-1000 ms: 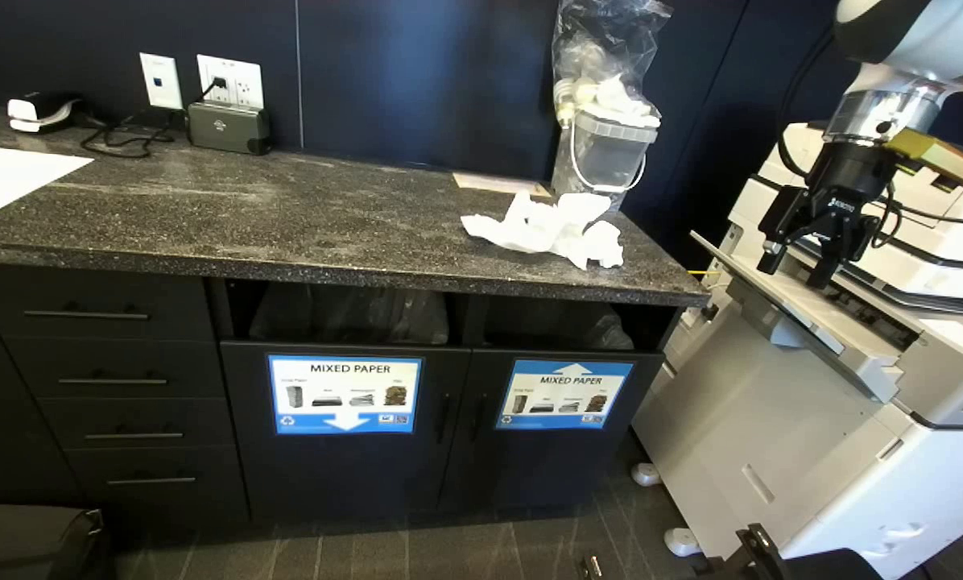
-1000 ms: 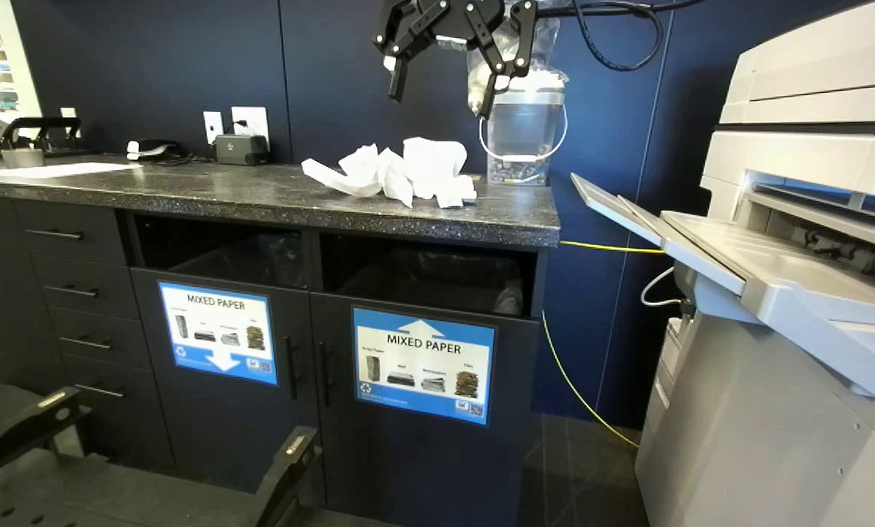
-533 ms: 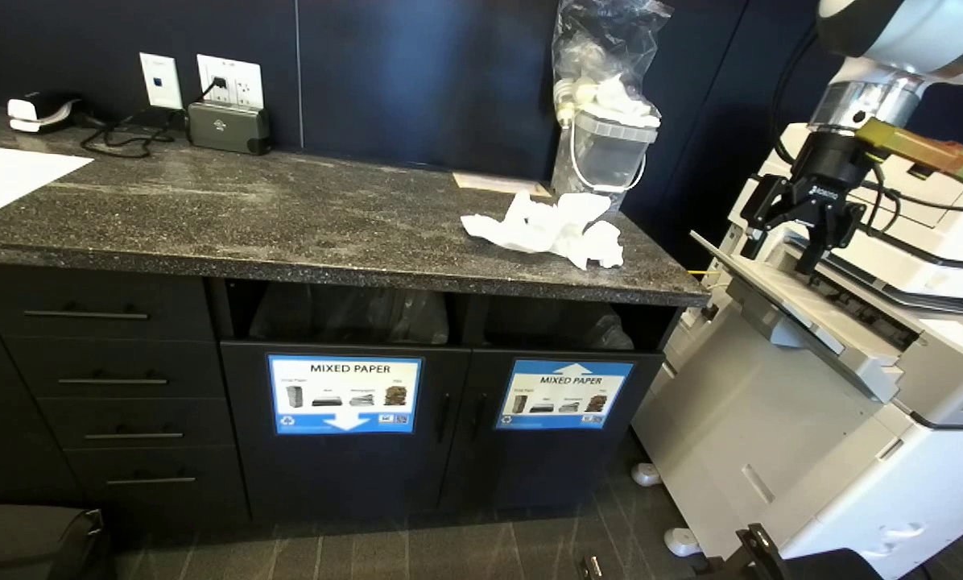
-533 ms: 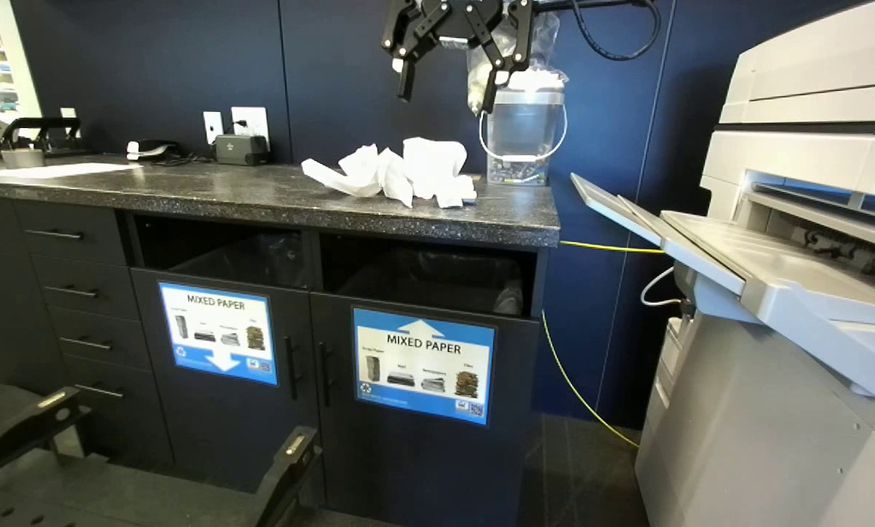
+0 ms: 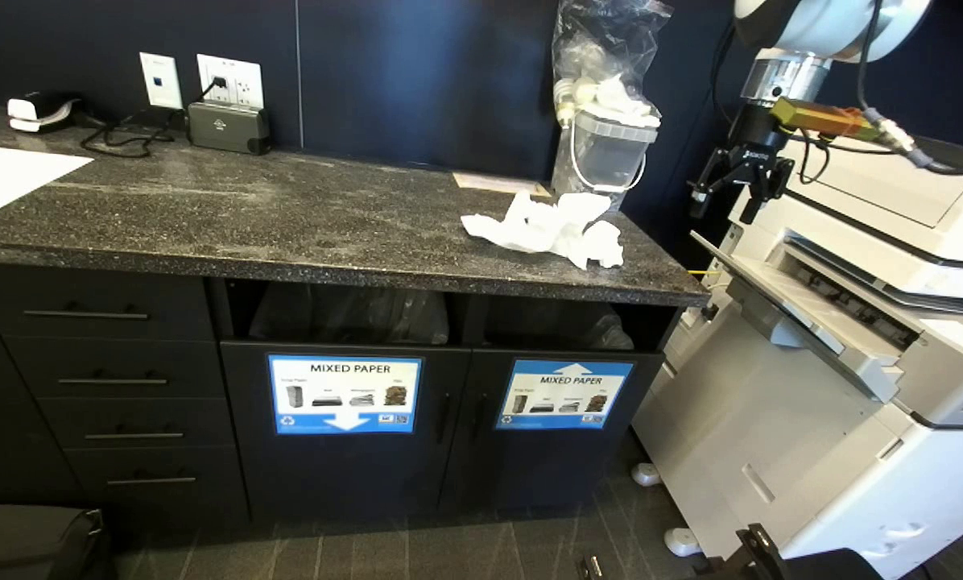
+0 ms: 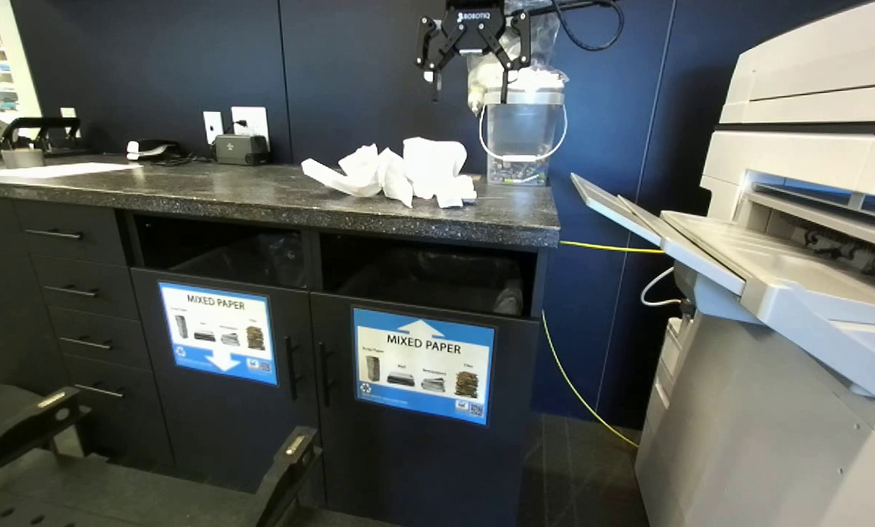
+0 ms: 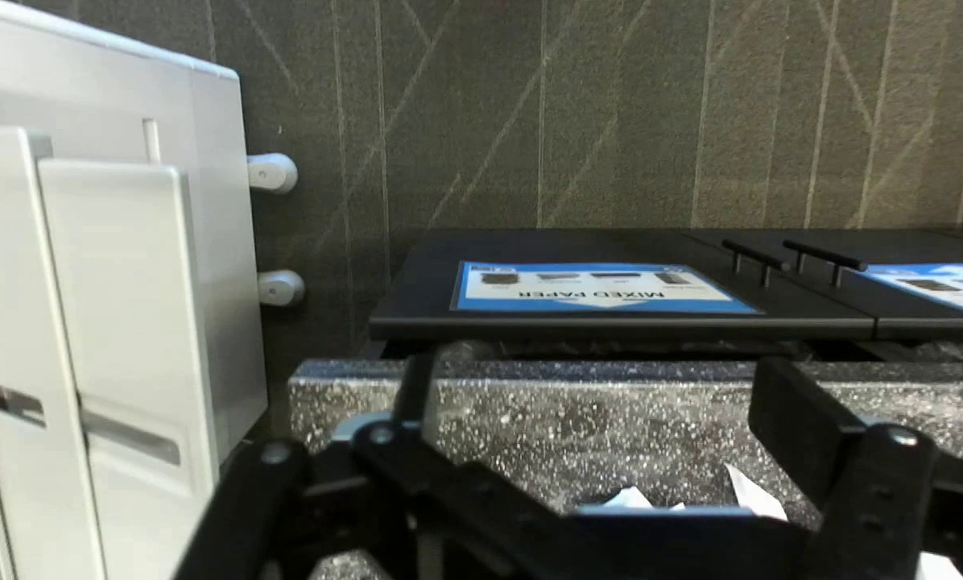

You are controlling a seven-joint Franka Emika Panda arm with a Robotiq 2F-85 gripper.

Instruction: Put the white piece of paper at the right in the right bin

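1. White piece of paper (image 6: pixel 435 167): crumpled, matte, bright; creased into irregular peaks and flaps. Whether one sheet or several is shown cannot be told.
2. Laid on dark counter (image 5: pixel 288 209), near front edge, close to the corner beside the copier (image 6: pixel 767 395).
3. Gripper (image 6: pixel 470 96) held above counter level in both exterior views, black fingers spread well apart; paper partly hidden by it in wrist view.
4. Counter formed as a thick, pale-speckled, square-edged slab.
5. Right bin (image 6: pixel 437 282) seen under the front edge, copier end: rectangular slot, dark and crinkled inside; door (image 6: pixel 430 461) below marked by blue-bordered "MIXED PAPER" sign (image 6: pixel 423 366).
6. Near back edge, clear plastic bucket (image 6: pixel 525 135) with thin white handle is placed; crinkled clear bag (image 5: pixel 610 40) seen above.
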